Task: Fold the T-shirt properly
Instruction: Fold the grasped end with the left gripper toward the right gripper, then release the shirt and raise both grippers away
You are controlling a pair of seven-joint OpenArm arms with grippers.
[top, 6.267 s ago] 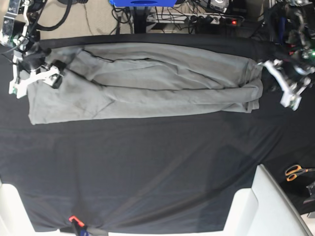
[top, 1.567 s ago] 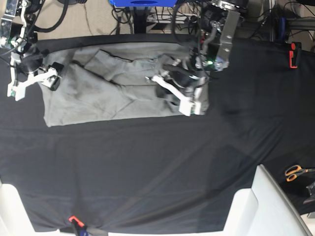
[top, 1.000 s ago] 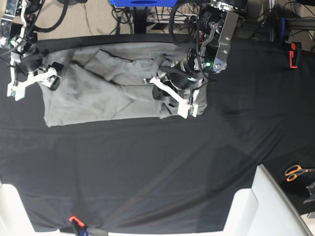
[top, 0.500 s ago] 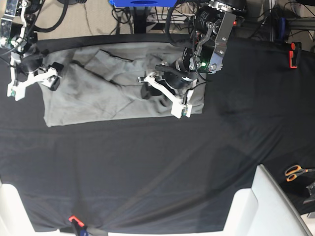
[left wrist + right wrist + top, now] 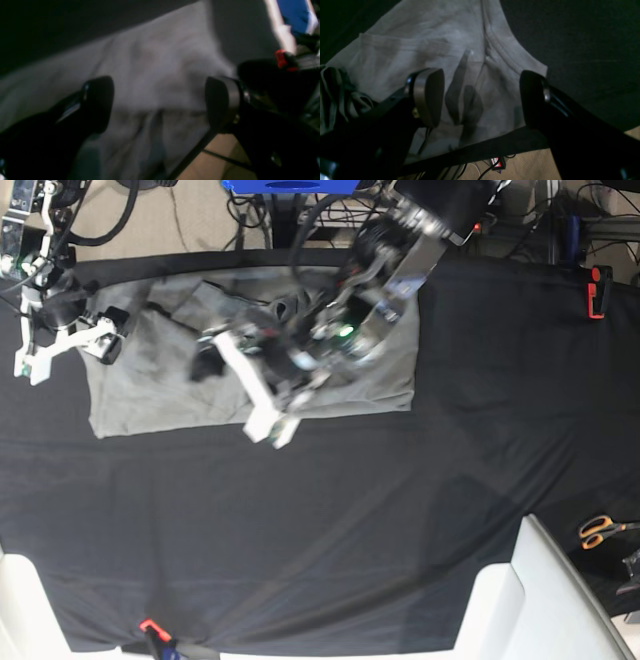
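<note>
- Grey cotton, the T-shirt (image 5: 180, 385), spread across the far half of the black table cloth (image 5: 330, 520), shorter along its length than seconds ago, the far-right end now doubled over toward the middle.
- At the left of the base view, right gripper (image 5: 65, 345): unmoved since earlier, jaws apart, empty, hovering at the shirt's collar end (image 5: 495, 47).
- Mid-shirt, left gripper (image 5: 245, 380): swept leftward across the cloth within the last half-second, blurred with motion; jaws wide apart, nothing held, cloth below.
- Likely meaning: one crosswise fold laid, further fold still needed.
</note>
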